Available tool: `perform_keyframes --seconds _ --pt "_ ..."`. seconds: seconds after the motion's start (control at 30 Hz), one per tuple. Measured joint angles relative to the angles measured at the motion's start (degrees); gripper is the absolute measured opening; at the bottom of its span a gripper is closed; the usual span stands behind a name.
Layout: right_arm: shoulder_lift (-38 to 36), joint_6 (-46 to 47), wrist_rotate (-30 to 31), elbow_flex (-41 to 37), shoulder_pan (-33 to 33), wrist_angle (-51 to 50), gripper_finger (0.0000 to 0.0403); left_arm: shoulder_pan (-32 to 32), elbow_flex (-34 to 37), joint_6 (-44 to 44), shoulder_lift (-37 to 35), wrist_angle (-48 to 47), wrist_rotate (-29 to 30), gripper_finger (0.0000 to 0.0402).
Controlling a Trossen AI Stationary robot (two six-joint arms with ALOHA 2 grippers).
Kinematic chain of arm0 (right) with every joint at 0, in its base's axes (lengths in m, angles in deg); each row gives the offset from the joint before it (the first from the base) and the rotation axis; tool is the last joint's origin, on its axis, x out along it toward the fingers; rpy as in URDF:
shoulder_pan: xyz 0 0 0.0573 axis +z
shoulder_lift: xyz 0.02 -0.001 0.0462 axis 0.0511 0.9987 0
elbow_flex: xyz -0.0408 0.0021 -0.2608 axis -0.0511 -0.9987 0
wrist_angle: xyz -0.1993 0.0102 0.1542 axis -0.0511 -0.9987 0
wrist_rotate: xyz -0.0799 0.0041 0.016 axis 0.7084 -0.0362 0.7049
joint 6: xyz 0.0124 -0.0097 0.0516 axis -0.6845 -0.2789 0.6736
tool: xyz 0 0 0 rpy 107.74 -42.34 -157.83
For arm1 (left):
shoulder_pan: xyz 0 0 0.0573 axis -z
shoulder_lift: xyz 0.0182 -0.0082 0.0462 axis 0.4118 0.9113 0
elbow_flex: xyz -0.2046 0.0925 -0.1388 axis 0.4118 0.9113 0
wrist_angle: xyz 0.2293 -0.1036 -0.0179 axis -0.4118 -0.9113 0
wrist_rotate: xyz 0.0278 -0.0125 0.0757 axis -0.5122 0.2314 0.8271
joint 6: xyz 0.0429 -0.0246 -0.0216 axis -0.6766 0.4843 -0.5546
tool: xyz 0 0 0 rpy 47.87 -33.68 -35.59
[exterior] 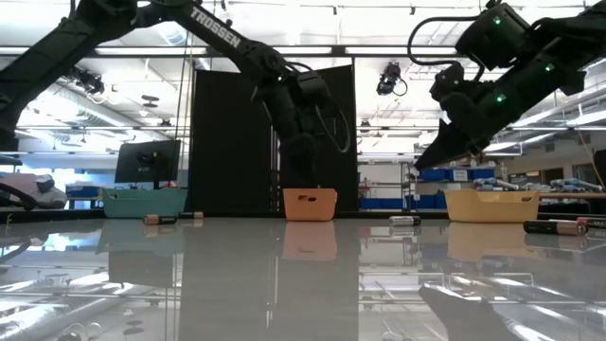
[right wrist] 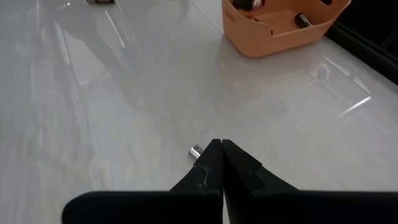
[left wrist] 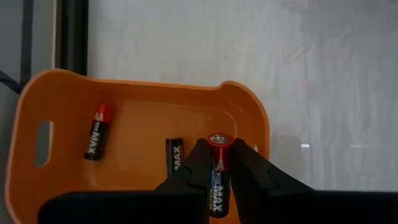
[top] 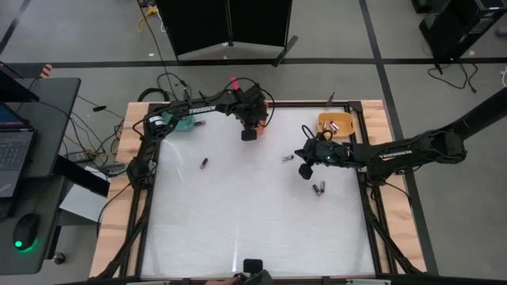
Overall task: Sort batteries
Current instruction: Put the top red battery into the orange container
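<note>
From my desk I see the table [top: 253, 229], then the orange bin [left wrist: 62, 99] under my left gripper [left wrist: 219, 163], pinched on a battery [left wrist: 217, 180]. My right gripper [right wrist: 221, 149], fully shut and empty, hovers over another battery [right wrist: 195, 151]. They look small, rigid, slick and prone to rolling; I'd grip mid-barrel.

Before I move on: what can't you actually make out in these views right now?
- The battery held by the left end effector: lower part hidden between its fingers, left wrist view.
- Teal bin: contents hidden by the left arm in the high view, by its wall in the low view.
- Battery under the shut right end effector: mostly covered by the fingertips.
</note>
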Motion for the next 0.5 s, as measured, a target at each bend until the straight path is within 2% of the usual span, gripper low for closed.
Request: perform_keyframes --seconds 0.5 --pt "0.00 -0.09 0.00 0.00 0.00 0.63 0.0006 -0.05 -0.07 -0.89 1.96 0.51 -1.10 0.0044"
